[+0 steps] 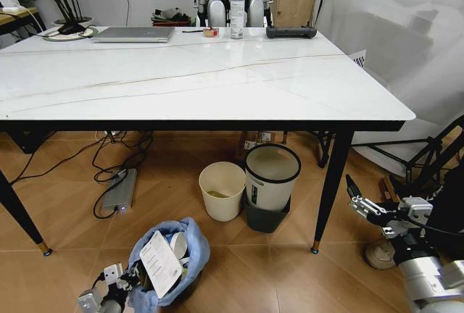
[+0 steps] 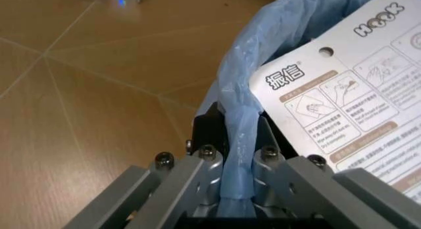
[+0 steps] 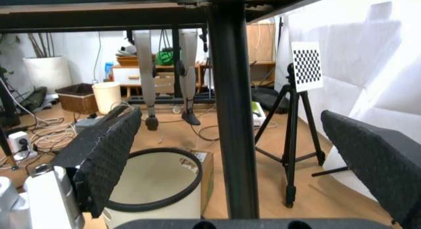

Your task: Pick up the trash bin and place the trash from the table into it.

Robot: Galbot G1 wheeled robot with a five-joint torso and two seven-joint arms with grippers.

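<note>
The left gripper (image 2: pixel 238 189) pinches the crinkly light-blue bag rim of the small round trash bin (image 1: pixel 168 259), low near the wooden floor in front of the veined marble-look table (image 1: pixel 217 81). A flat white printed packet (image 2: pixel 348 96) lies in the bin just beyond the gripper. The right gripper (image 3: pixel 243 155) hangs spread beside a slim black table leg (image 3: pixel 233 115).

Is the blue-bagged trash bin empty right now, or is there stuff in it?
Not empty. The small dark bin with the light-blue bag holds a white printed card and a paper cup. The left gripper fingers clamp its rim.
</note>
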